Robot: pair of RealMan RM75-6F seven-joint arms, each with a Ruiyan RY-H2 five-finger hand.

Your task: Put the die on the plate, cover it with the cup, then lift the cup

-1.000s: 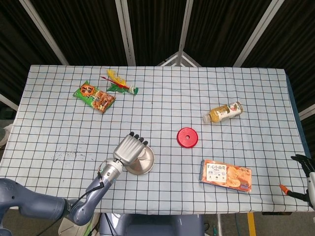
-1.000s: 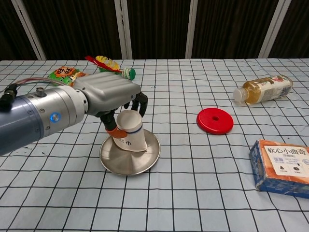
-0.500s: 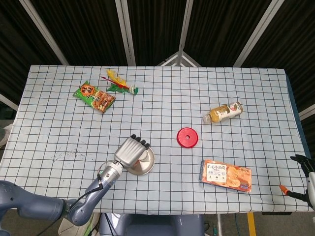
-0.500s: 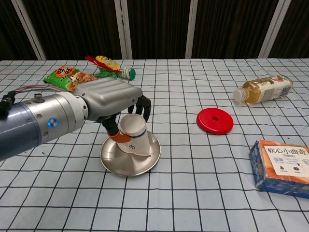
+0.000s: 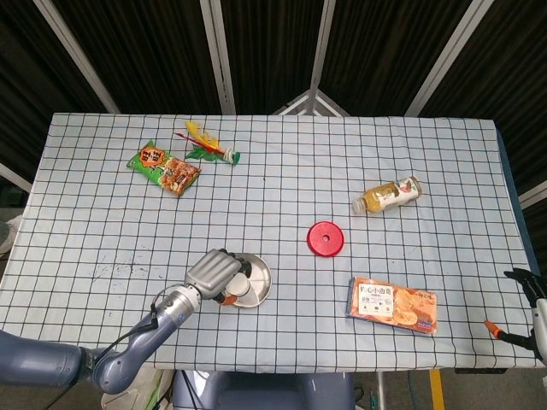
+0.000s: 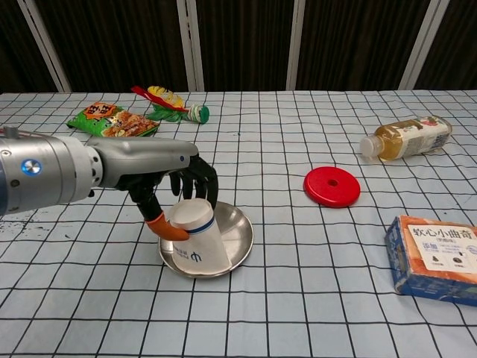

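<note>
Bright even overhead light, soft short shadows, dark backdrop, sharp focus, slight wide-angle edge bowing

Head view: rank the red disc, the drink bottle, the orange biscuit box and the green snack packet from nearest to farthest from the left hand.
Measured from the left hand, which holds the cup on the plate:
1. Red disc, to its right, slightly farther back.
2. Green snack packet, back left.
3. Orange biscuit box, front right.
4. Drink bottle, far right and back.

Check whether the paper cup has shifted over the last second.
Yes. The paper cup, held by the left hand, moved toward the camera, to the metal plate's near rim, further from the red disc.
</note>
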